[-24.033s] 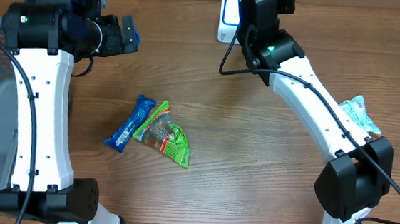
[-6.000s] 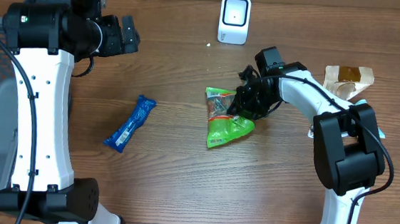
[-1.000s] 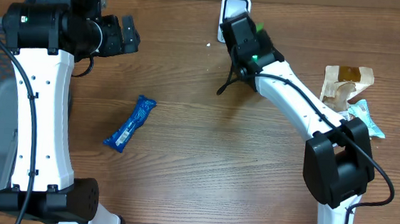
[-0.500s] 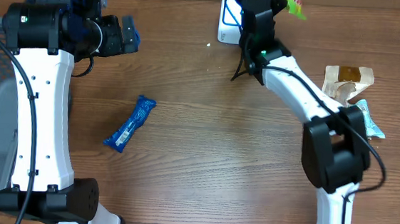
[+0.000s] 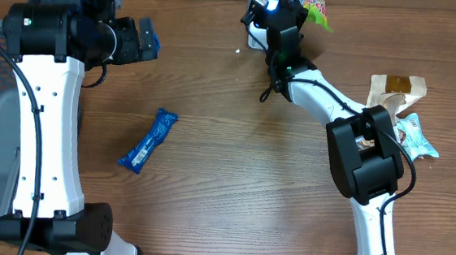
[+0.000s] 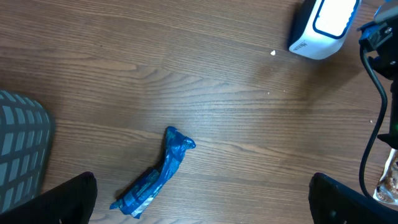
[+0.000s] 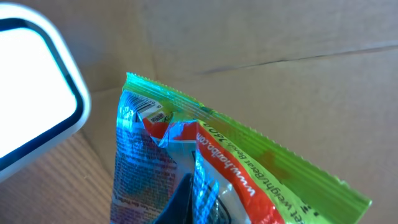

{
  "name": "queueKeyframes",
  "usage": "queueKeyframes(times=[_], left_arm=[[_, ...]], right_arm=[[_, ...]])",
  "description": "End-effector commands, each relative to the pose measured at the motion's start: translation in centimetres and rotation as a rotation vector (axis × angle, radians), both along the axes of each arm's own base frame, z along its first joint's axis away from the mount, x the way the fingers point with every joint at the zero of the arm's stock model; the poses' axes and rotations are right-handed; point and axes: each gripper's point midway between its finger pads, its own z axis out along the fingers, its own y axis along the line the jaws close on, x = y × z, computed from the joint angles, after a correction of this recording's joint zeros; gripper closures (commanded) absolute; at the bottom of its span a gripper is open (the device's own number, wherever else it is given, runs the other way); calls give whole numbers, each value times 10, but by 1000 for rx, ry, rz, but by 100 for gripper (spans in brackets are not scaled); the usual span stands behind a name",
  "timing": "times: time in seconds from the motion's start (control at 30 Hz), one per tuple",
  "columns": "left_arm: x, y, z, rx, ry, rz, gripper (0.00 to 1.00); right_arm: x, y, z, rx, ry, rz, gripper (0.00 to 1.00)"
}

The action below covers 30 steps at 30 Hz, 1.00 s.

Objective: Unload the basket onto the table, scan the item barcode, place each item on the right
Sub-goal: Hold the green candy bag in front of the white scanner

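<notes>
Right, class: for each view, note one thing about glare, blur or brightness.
Right wrist: the scanner screen is blown out white, the green packet shiny. Left wrist: the table is sharp, the fingers dark corner blurs. Overhead: even light, little shadow.

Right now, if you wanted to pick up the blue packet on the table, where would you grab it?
Probably around the middle of the blue packet, coming straight down. It lies flat on the table, long, thin and slanted, so jaws turned across its narrow width should fit best.
</notes>
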Motion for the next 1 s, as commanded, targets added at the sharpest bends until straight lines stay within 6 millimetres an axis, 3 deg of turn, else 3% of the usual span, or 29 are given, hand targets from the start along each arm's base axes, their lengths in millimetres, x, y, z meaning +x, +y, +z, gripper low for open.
queueKeyframes(times=[0.0, 0.43, 0.8, 0.97], left_arm=[[1, -1, 4, -5, -12, 3, 0], [1, -1, 4, -5, -12, 3, 0], [1, -1, 4, -5, -12, 3, 0], [1, -1, 4, -5, -12, 3, 0]], right_arm=[[2, 2, 22, 17, -53, 6, 96], [-3, 11, -1, -23, 27, 12, 96], [-4, 9, -2, -26, 27, -4, 96], [-4, 12, -11, -33, 42, 0, 96]])
